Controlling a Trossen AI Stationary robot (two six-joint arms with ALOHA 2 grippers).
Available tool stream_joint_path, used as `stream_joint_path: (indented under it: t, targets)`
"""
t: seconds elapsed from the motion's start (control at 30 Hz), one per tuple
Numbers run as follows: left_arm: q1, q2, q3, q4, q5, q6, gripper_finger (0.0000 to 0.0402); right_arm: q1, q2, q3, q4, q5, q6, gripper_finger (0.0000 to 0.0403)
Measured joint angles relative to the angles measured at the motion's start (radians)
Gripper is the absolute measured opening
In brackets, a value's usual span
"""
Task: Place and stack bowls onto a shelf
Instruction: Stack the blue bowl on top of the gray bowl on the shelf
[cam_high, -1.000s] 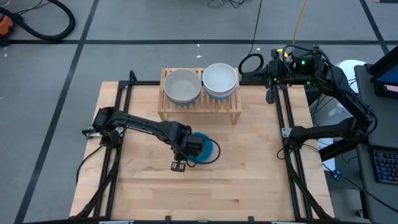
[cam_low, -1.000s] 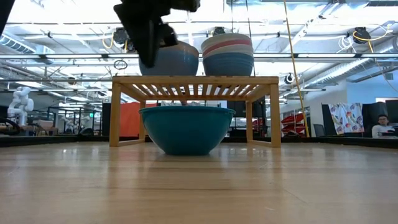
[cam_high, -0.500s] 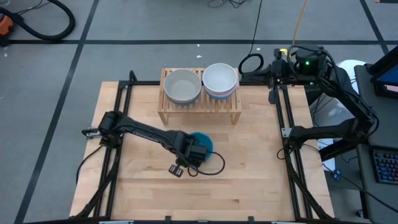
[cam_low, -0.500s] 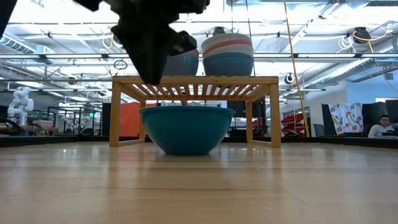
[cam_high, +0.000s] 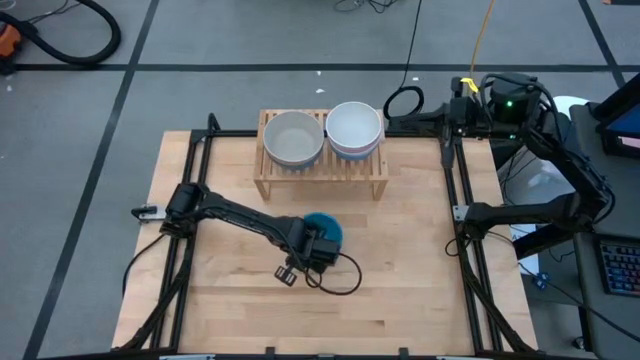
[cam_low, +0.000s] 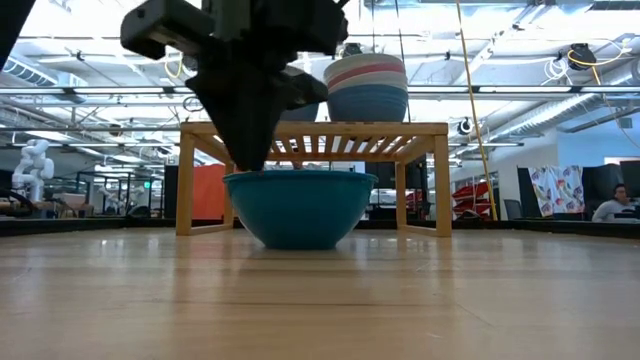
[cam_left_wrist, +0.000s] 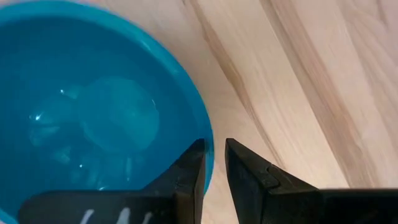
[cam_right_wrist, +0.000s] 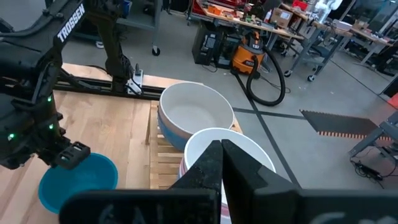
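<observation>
A teal-blue bowl (cam_high: 325, 227) (cam_low: 300, 205) (cam_left_wrist: 93, 112) stands upright on its base on the table, in front of the light-wood shelf (cam_high: 320, 168) (cam_low: 312, 128). My left gripper (cam_left_wrist: 213, 152) (cam_low: 247, 165) (cam_high: 316, 246) is down at its near-left rim, open by a narrow gap. One finger is over the inside of the rim and one over the outside. Two stacks of bowls stand on the shelf, a left stack (cam_high: 293, 138) (cam_right_wrist: 194, 118) and a right stack (cam_high: 353, 130) (cam_low: 366, 88). My right gripper (cam_right_wrist: 222, 152) (cam_high: 447, 118) waits shut above the table's far right corner.
The shelf's slatted top is filled by the two stacks. Bare wooden table (cam_high: 420, 280) lies to the near side and to both sides of the teal bowl. Black rails (cam_high: 465, 250) run along the table's left and right edges.
My left gripper has come down from above the shelf's height to the teal bowl's rim and has shifted a little toward the near edge. The bowl has stayed where it was. My right arm has drawn slightly toward the table's right edge.
</observation>
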Motion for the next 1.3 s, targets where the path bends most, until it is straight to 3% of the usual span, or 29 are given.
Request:
stream_joint_path:
  t: [0.5, 0.73, 0.93, 1.07, 1.3]
  targets:
    - [0.018, 0.029, -0.019, 0.072, -0.015, -0.059, 0.0067, 0.000, -0.008, 0.000, -0.001, 0.000, 0.000, 0.0000]
    - [0.023, 0.021, -0.077, 0.122, -0.024, -0.140, 0.0028, 0.000, -0.008, 0.000, -0.001, 0.000, 0.000, 0.0000]
    - [0.022, 0.016, -0.067, 0.118, -0.025, -0.207, 0.0027, 0.000, -0.008, 0.000, -0.001, 0.000, 0.000, 0.0000]
    - [0.023, -0.026, -0.061, 0.100, -0.001, -0.268, 0.0027, 0.000, -0.008, 0.000, -0.001, 0.000, 0.000, 0.0000]
    - [0.006, -0.192, -0.061, 0.057, 0.047, -0.519, 0.0025, 0.000, -0.008, 0.000, 0.003, 0.000, 0.000, 0.0000]
